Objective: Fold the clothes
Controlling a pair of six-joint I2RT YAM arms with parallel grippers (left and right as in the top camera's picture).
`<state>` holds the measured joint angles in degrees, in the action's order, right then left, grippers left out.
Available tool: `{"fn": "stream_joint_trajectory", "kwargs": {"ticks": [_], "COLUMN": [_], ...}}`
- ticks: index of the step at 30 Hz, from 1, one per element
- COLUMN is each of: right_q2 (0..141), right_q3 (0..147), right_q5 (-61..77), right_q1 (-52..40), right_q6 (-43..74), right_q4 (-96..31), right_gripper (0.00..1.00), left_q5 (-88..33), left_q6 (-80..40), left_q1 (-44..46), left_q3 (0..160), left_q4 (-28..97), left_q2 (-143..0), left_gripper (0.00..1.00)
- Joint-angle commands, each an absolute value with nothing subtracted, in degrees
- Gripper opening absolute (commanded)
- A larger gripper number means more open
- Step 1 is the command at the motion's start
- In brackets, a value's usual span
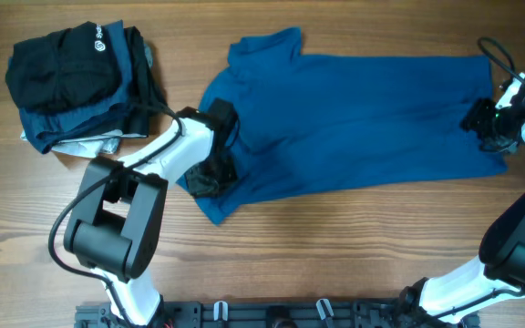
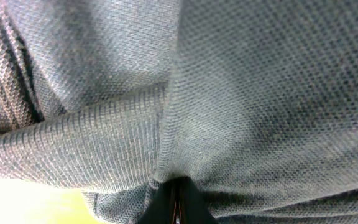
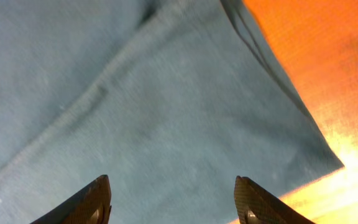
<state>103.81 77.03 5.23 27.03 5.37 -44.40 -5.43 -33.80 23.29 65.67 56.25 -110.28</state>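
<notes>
Seen from overhead, the blue polo shirt (image 1: 363, 114) lies spread across the middle of the wooden table (image 1: 335, 264), collar to the left and hem to the right. A black garment (image 1: 66, 68) is heaped on a pile at the far left, apart from the shirt. The left arm reaches in from the near edge, with the left gripper (image 1: 212, 175) down on the cloth by the lower left sleeve. The right arm bends in from the right, with the right gripper (image 1: 483, 120) over the hem. Only the left wrist view shows the knit bunching into the pressed-together fingers (image 2: 165, 211), which pinch a fold of the shirt. Only the right wrist view shows the other pair spread wide above flat fabric near the hem corner, gripping nothing.
</notes>
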Motion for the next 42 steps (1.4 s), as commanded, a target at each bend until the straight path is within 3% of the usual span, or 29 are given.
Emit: {"fn": "stream_joint_trajectory", "kwargs": {"ticks": [1,4,8,11,12,15,21,26,42], "right_q2": [102.54,102.76,103.85,106.63,107.46,108.40,108.55,112.29,133.73], "right_q3": [78.11,78.11,77.89,77.89,77.89,78.54,92.86,106.10,106.87], "right_q5": [8.03,7.99,8.03,8.01,8.01,8.27,8.78,9.30,5.63], "right_q1": [27.00,27.00,27.00,26.94,26.96,26.96,26.96,26.96,26.85], "right_q6": [2.37,2.26,1.45,-0.14,-0.51,-0.47,-1.30,-2.00,-9.43], "right_q4": [-41.15,-35.00,-28.69,-23.31,-20.97,-17.96,-30.96,-39.11,-31.68], "right_gripper": [0.63,0.58,0.48,0.47,0.48,0.68,0.71,0.71,0.70], "left_q5": [-6.35,-4.34,3.70,5.02,4.99,3.18,-7.29,-7.46,-7.70], "left_q6": [-35.20,-34.79,-34.76,-27.66,-25.23,-19.73,-17.67,-14.11,-14.11], "left_q1": [24.84,24.73,24.75,24.36,24.01,21.71,13.04,12.47,13.65], "left_q3": [61.43,67.66,73.08,73.08,73.08,73.71,95.57,111.20,111.66], "left_q4": [58.04,58.19,49.89,36.58,32.32,23.79,37.10,46.48,43.77], "left_q2": [-110.34,-102.24,-94.61,-93.95,-94.72,-97.93,-109.97,-120.81,-133.27], "left_gripper": [0.04,0.06,0.30,0.27,0.29,0.37,0.37,0.37,0.37]}}
